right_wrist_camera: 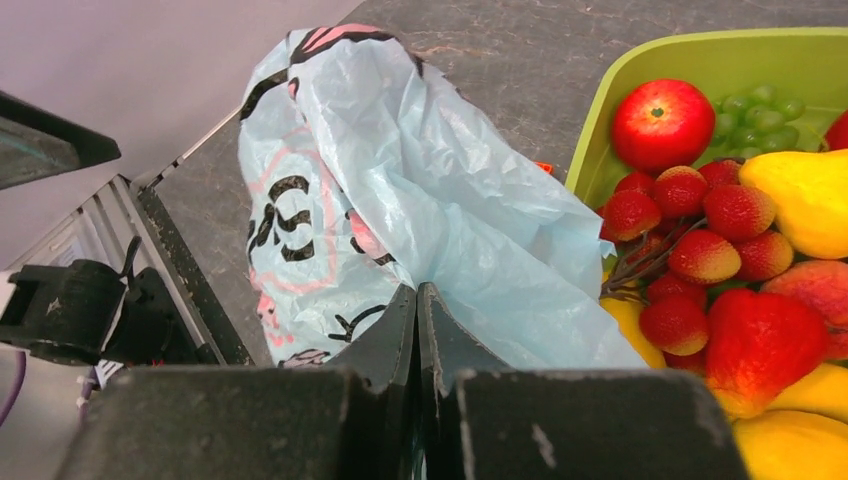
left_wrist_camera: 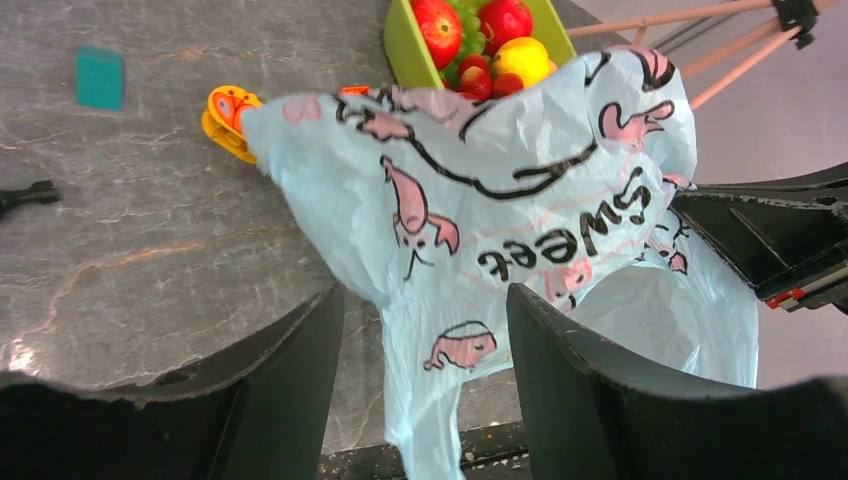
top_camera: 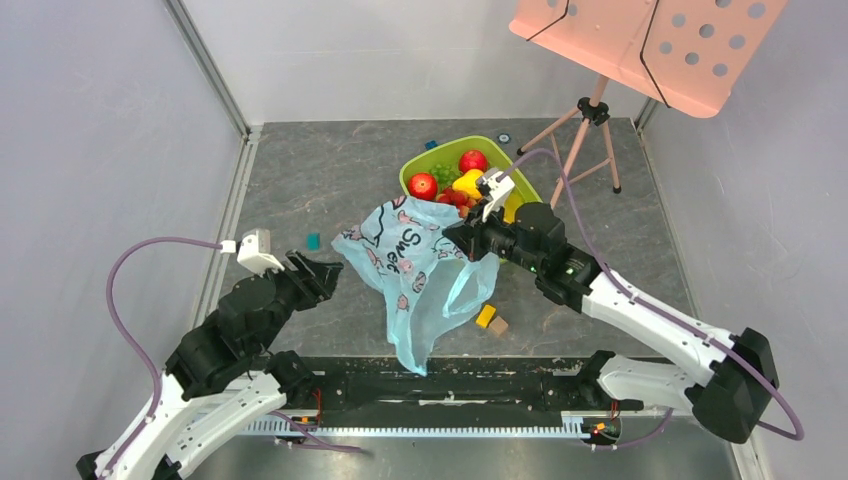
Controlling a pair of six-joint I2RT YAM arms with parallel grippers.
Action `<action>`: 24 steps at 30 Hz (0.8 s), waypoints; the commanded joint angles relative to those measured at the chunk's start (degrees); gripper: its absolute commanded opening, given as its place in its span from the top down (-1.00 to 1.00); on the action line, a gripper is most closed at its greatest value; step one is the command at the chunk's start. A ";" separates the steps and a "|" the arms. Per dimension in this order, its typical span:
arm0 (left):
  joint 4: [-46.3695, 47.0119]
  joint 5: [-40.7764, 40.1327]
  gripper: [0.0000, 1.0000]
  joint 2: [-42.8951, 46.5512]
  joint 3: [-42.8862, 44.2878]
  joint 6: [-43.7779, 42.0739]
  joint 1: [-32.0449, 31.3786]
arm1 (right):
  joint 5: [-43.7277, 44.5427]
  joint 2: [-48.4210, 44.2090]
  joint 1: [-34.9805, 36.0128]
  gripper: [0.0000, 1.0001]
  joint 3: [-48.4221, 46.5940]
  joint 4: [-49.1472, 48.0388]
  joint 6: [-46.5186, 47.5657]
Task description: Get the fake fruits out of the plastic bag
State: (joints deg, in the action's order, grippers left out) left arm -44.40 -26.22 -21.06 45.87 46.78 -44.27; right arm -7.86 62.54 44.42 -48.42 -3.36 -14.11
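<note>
Two fingers standing apart, the left gripper is hovering toward the left edge of the desk, just beside the thin, crinkly light-blue plastic bag, which is hanging limp over mid-desk. At the bag's right edge the right gripper is pressing its fingers together on a fold of the film. Beyond it, toward the far edge, glossy red and yellow fake fruits are filling the lime-green plastic tray. Most unloading seems done; whether any fruit is hiding inside the bag I cannot tell.

Draped blue bag; fruits beside
</note>
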 commanded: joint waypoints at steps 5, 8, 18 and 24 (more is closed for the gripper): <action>-1.31 -3.56 -0.38 -0.21 1.62 -0.53 -0.19 | -0.64 7.62 3.05 1.00 -3.39 -12.17 -6.88; -1.32 -3.22 -0.39 -1.36 1.38 -0.82 -0.18 | -3.02 12.64 3.56 1.00 -3.94 -14.94 -8.40; -1.22 -2.52 -0.41 -2.44 -0.35 -0.62 -0.18 | 12.64 10.80 3.65 -0.68 -2.43 -6.62 4.32; 2.36 -1.04 -0.47 -2.29 -1.95 -3.40 -0.20 | 16.95 -1.45 3.66 -0.94 1.76 -4.55 9.20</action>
State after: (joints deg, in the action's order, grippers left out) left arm -45.95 -27.92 -23.55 44.93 46.37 -44.27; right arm 3.84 69.73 48.05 -48.40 -8.10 -10.48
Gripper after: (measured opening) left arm 0.720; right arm 0.926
